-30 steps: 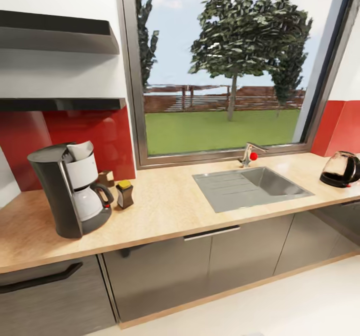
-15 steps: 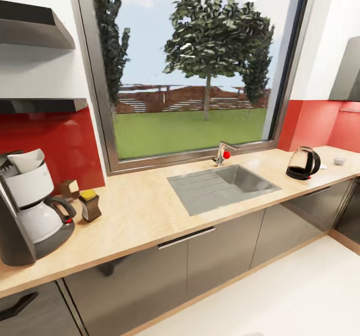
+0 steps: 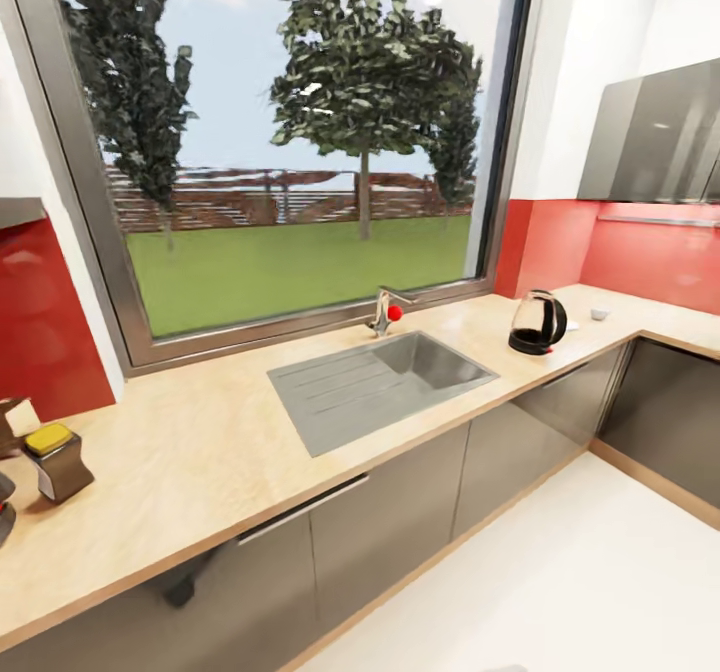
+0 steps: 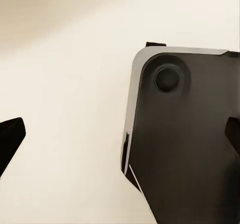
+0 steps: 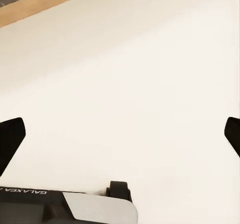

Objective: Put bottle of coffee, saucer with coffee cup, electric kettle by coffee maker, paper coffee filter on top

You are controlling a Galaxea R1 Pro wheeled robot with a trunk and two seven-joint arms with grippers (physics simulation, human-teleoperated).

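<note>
— What did we see from the head camera?

— We saw the big window (image 3: 290,152) first, with trees and lawn behind it, and under it the long beige bench (image 3: 200,442) with grey cabinet fronts (image 3: 400,522). The steel sink (image 3: 385,387) sat in the bench below the window, its tap (image 3: 385,310) at the back edge.

— And the task's things?

— We found the electric kettle (image 3: 538,322) standing upright on the bench well to the right of the sink, near the corner by the red backsplash (image 3: 640,257). A small white object (image 3: 599,314) lay past it; we could not tell what it was. At the far left edge we saw the bottle of coffee (image 3: 58,460) on the bench, with a small tan box (image 3: 15,420) just behind it.

— What about the fingers?

— In both wrist views we saw dark fingertips (image 4: 10,139) (image 5: 10,136) at opposite edges, spread wide and grasping nothing, above the pale floor (image 5: 130,94). The left wrist view also showed the robot's dark base (image 4: 185,144).
</note>
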